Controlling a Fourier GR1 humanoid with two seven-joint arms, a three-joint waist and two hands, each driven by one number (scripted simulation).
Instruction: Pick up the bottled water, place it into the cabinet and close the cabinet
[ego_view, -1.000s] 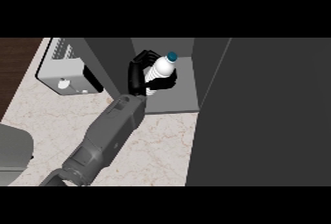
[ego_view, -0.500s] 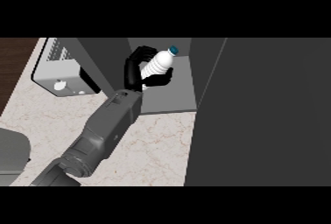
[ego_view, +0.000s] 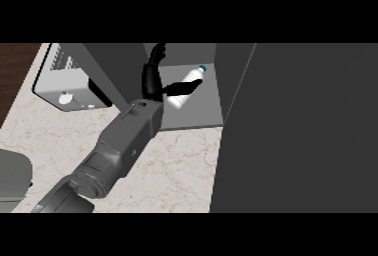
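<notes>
- Left hand (ego_view: 151, 80): black, at the end of the grey forearm (ego_view: 122, 145), which comes in from the lower left corner and slants up across the bench to the cabinet mouth
- Fingers (ego_view: 155, 57): released, stretched almost straight up along the left side of the opening, with a gap between them and the bottle; the thumb (ego_view: 183, 88) lies across the middle of the bottle, and whether it presses cannot be told
- Bottled water (ego_view: 192, 76): white, inside the cabinet (ego_view: 198, 117), over its pale grey floor, tilted so that the blue cap (ego_view: 202, 67) points up and to the right; the lower end sits just beside the palm
- Cabinet floor: its front edge meets the bench just past the wrist; a bare strip of floor lies between the bottle and that front edge, and a narrower one between the cap and the right wall
- Dark panel (ego_view: 310, 130): fills the whole right side of the view, its left edge running down from the cabinet's right wall and hemming in the bench
- Dark upright (ego_view: 111, 70): bounds the opening on the left, close beside the fingers
- White appliance (ego_view: 66, 87): upper left, well apart from the bottle
- Bench (ego_view: 177, 170): marbled, open to the right of the forearm as far as the dark panel
- Grey rounded object (ego_view: 11, 175): at the left edge, near the elbow
</notes>
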